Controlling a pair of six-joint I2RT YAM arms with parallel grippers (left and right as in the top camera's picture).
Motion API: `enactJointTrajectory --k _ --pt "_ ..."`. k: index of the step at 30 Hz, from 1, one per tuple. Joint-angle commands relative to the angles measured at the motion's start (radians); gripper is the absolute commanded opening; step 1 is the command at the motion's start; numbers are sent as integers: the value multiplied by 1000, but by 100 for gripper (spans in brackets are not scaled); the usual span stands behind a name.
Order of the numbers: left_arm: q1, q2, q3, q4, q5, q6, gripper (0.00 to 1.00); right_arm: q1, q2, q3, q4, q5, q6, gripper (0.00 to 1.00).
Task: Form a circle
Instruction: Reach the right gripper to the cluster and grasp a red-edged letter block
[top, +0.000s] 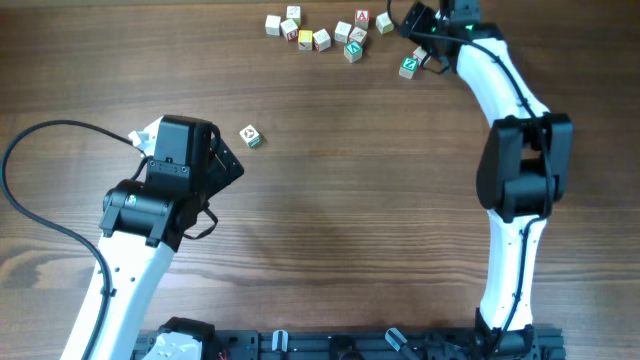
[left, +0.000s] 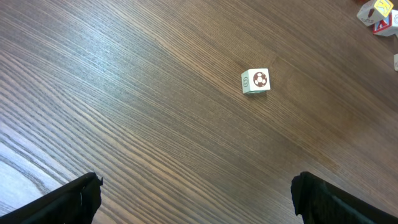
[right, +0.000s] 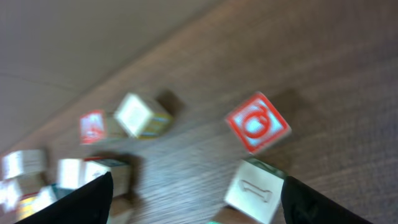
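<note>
Dark wooden table, grain running lengthwise. Black cable loops over the table's left side. Black rail lines the table's near edge.

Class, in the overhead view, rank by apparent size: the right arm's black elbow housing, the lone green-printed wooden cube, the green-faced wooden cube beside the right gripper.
1. Black elbow housing, though nearer the camera.
2. Lone green-printed wooden cube and green-faced wooden cube: alike, unranked.
</note>
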Motion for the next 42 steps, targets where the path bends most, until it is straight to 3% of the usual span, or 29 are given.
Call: enactJointTrajectory --k 1,8,14,18,24,30,38,42 --pt "3 6 0 2 -20 16 100 18 63 18 -31 62 60 83" --pt "3 6 0 2 -20 16 100 21 92 17 -41 129 80 75" --pt "3 6 0 -2 -20 16 100 21 119 17 -33 136 82 54" --pt "3 6 0 -2 -20 16 100 21 103 19 1 127 32 32" --pt "3 6 0 -2 -20 16 100 25 -8 19 2 118 -65 24" --pt "3 6 0 -2 -20 16 100 55 -191 19 -89 -80 -327 22" --pt "3 6 0 -2 -20 16 100 143 -265 -10 -459 -555 -845 21" --pt "3 6 0 -2 -20 16 100 225 -263 -97 -488 -570 -999 21"
